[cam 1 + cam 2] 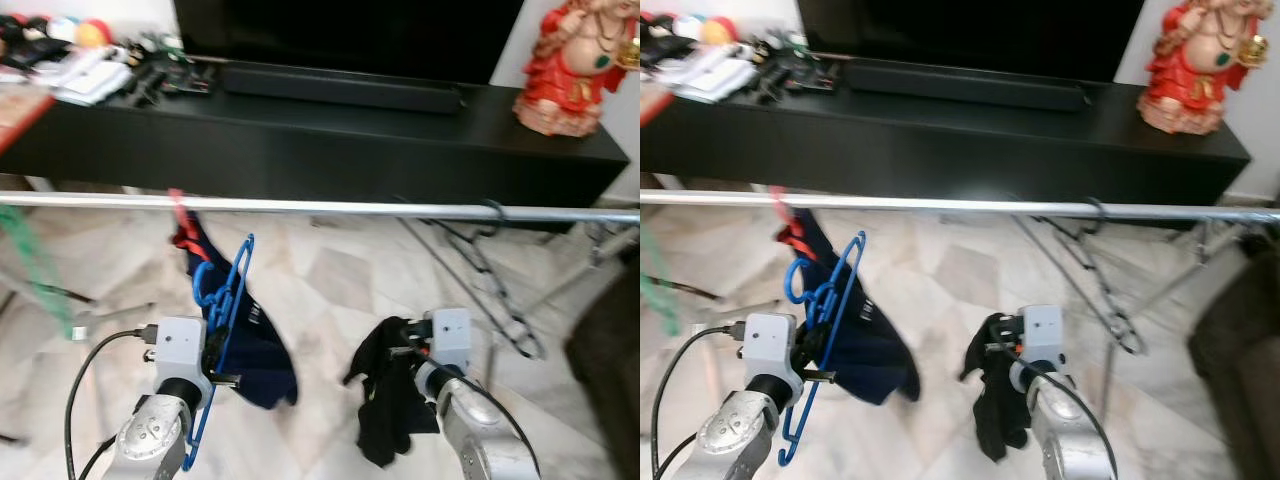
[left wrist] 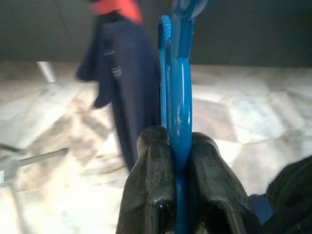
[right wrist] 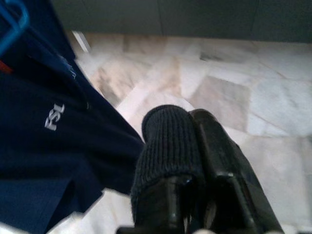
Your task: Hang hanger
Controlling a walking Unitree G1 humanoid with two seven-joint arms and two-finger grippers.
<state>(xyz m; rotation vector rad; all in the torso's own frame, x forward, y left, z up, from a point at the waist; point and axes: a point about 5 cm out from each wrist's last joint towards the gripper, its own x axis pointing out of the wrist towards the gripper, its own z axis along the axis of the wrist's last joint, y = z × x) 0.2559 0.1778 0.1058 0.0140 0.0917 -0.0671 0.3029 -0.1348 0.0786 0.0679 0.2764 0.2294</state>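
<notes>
Your left pincer (image 2: 175, 195) is clenched on the blue hanger (image 1: 225, 310), held upright below the rail (image 1: 330, 207). Your right pincer (image 3: 195, 151) grips a black cloth (image 1: 385, 400). Just beyond the hanger, a navy garment (image 1: 245, 345) hangs from the rail; behind stands the black tabletop (image 1: 300, 130).

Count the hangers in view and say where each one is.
3, though others may be hidden. The blue hanger is clamped in the left gripper; a red hanger and a grey hanger hang on the rail.
</notes>
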